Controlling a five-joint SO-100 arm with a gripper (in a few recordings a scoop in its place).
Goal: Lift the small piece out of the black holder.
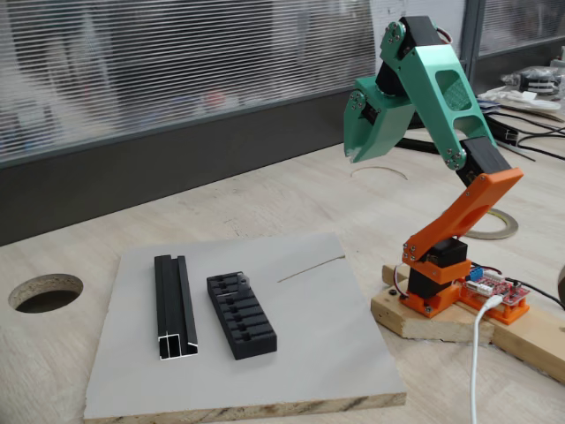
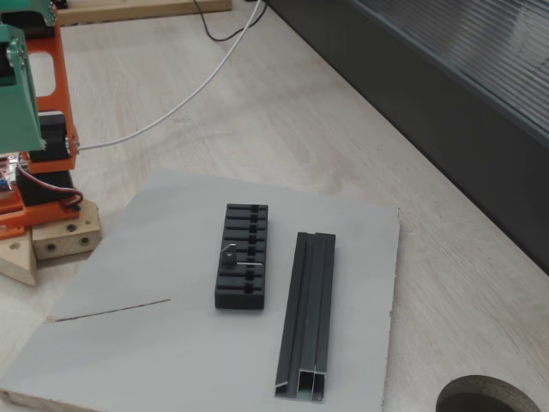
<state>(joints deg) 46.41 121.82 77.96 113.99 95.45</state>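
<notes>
Nothing is done yet: the piece (image 2: 230, 252) sits in the holder (image 2: 243, 255), at its end nearest the rail (image 1: 175, 306) in one fixed view. The gripper (image 1: 362, 132) hangs high at two o'clock from the holder, well apart from it. Its fingers overlap, so I cannot tell whether they are apart.

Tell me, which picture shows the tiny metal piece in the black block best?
The fixed view looking down at the grey board: the small piece stands out silvery against the black holder. In the other fixed view it is only a faint grey speck at the holder's far end.
</notes>
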